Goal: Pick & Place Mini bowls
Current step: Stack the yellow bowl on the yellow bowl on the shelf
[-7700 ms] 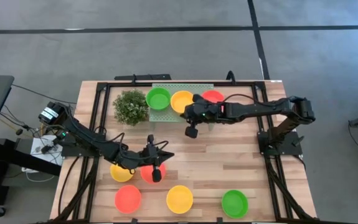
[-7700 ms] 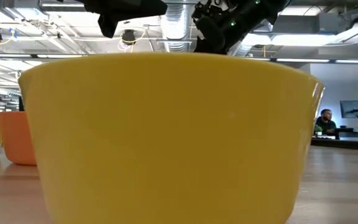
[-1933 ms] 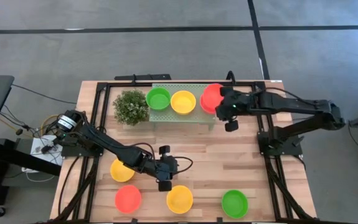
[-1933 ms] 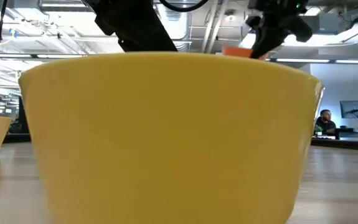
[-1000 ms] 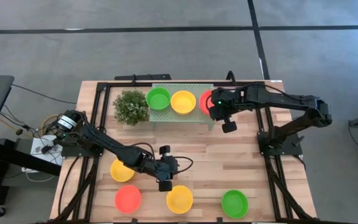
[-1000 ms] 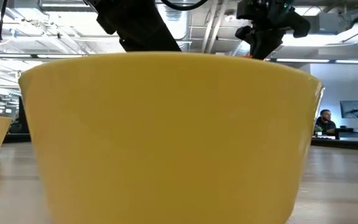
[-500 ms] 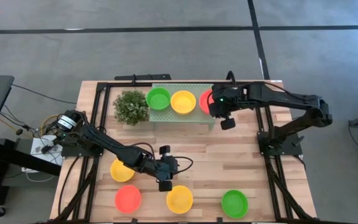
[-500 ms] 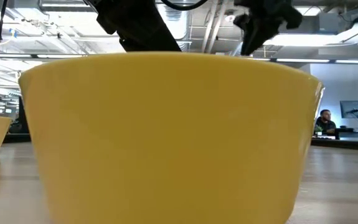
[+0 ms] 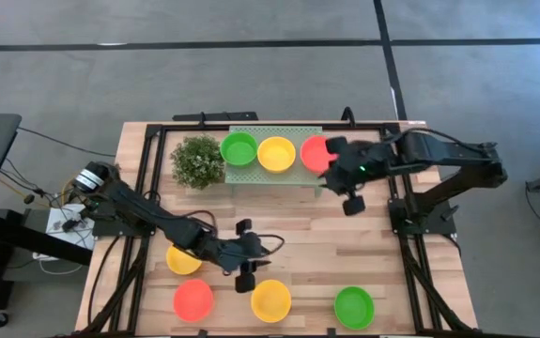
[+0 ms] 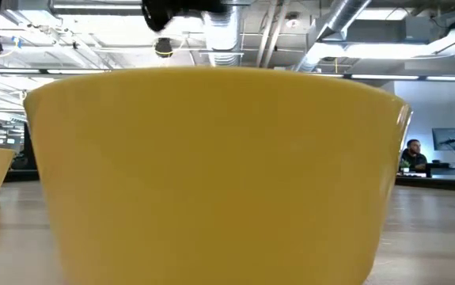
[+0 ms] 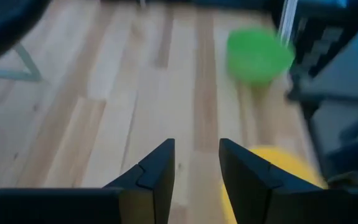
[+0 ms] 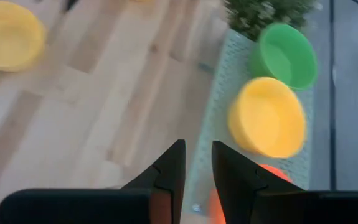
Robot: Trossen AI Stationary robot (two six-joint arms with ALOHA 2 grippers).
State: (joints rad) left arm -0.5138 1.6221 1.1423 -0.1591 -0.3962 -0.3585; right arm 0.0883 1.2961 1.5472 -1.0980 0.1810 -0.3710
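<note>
Three mini bowls stand in a row on the pale green tray (image 9: pixel 251 175) at the far edge: green (image 9: pixel 239 148), yellow (image 9: pixel 276 153) and red (image 9: pixel 315 153). Several more rest on the wood near the front: yellow (image 9: pixel 183 261), red (image 9: pixel 193 299), yellow (image 9: pixel 270 300), green (image 9: pixel 354 307). My right gripper (image 9: pixel 352 203) hangs open just near-right of the red bowl, nothing between its fingers (image 12: pixel 197 163). My left gripper (image 9: pixel 244 278) is open above the table, just left of the front yellow bowl (image 11: pixel 278 177), with bare wood between its fingers (image 11: pixel 196 167).
A bushy green plant (image 9: pixel 197 161) stands left of the tray. Black frame rails (image 9: pixel 147 188) run along the table's sides. The front yellow bowl (image 10: pixel 211 174) fills the low view; a person (image 10: pixel 411 157) sits far behind. Bare wood lies at the table's middle (image 9: pixel 316 239).
My right gripper has drawn back from the red bowl toward the right edge and risen out of the low view; the red bowl stays on the tray, now uncovered. My left gripper has shifted a little beside the front yellow bowl.
</note>
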